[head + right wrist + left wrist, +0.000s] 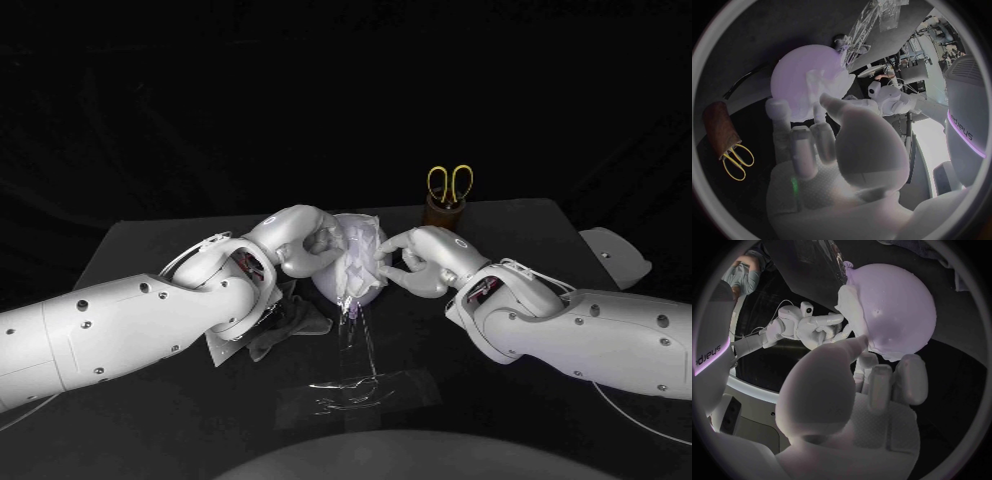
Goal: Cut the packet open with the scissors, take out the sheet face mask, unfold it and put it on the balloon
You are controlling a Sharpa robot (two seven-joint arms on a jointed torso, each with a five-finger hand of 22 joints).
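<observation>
Draping the sheet face mask (849, 302) over the balloon (898, 305) looks to be the step in hand. At the balloon's side the right hand (411, 262) pinches the mask's edge. Opposite, the left hand (300, 245) lies against the balloon, thumb touching; whether it pinches anything I cannot tell. The next move calls for smoothing the sheet flat. The scissors (450, 185) stand behind the balloon.

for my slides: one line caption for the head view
The left hand touches the balloon while the right hand pinches the sheet mask onto it; scissors stand in a holder behind.
</observation>
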